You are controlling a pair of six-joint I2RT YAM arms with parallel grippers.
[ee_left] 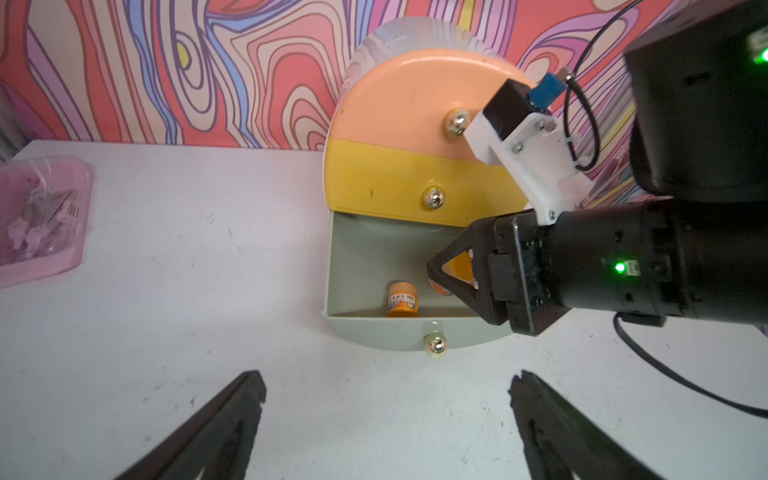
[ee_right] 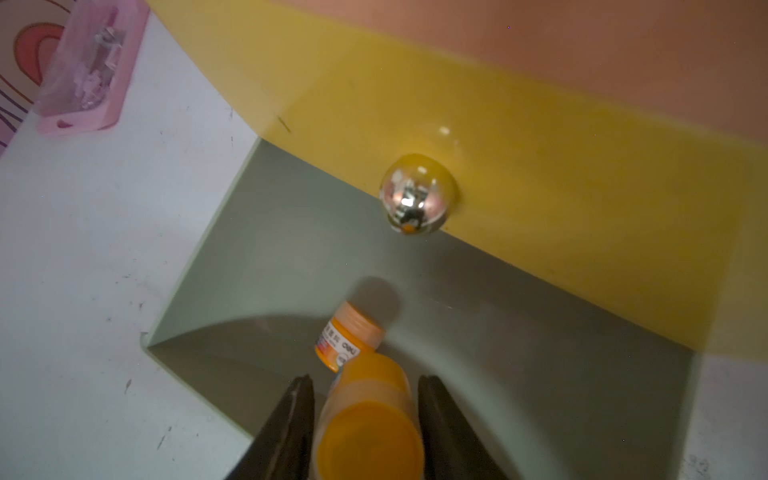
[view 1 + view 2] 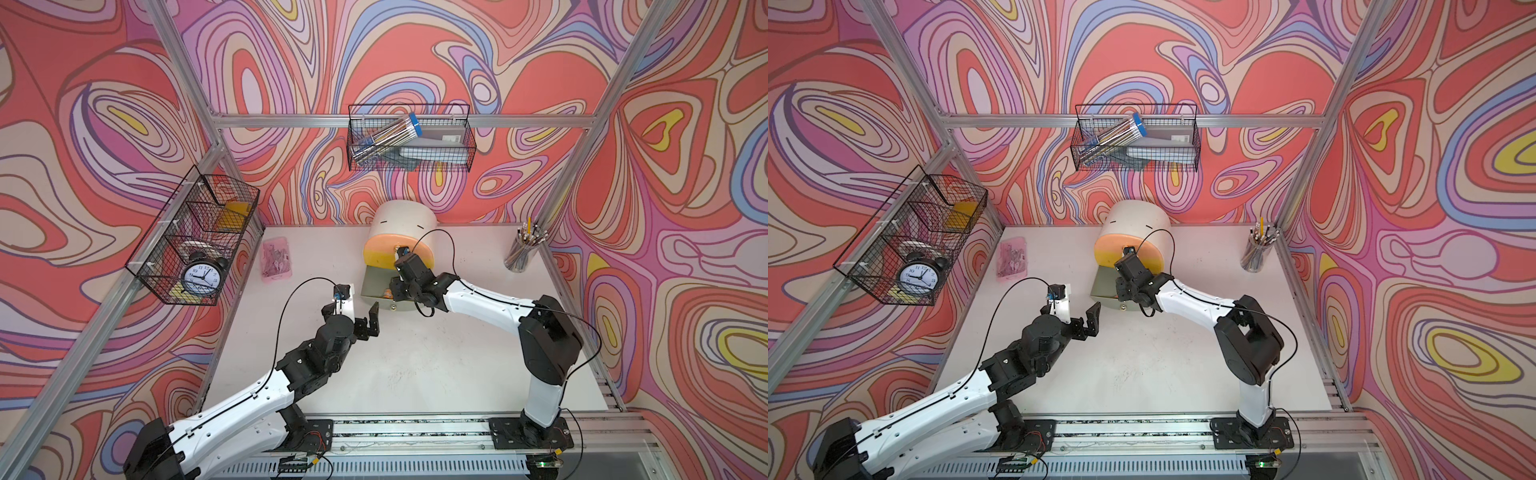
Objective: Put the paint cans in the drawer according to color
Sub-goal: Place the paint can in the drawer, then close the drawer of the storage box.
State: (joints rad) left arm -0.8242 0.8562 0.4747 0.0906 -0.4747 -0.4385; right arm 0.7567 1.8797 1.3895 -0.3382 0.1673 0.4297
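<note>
Orange paint can (image 2: pixel 370 432) between parted right gripper (image 2: pixel 365 380) fingers (image 2: pixel 291 424), over open grey-green drawer (image 2: pixel 291 257), left gripper (image 1: pixel 386 384) spread empty

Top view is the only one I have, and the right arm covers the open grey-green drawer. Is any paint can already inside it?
Observer: Yes. The left wrist view shows one orange can in the grey-green drawer, close to its front panel.
Operator: Does the right gripper carry something?
Observer: The right wrist view shows a second orange can between the fingers of the right gripper, above the drawer floor. Whether they press it, I cannot tell.
Operator: Is anything else inside?
Observer: In the part that shows, only these two orange cans. The gripper hides one corner.
</note>
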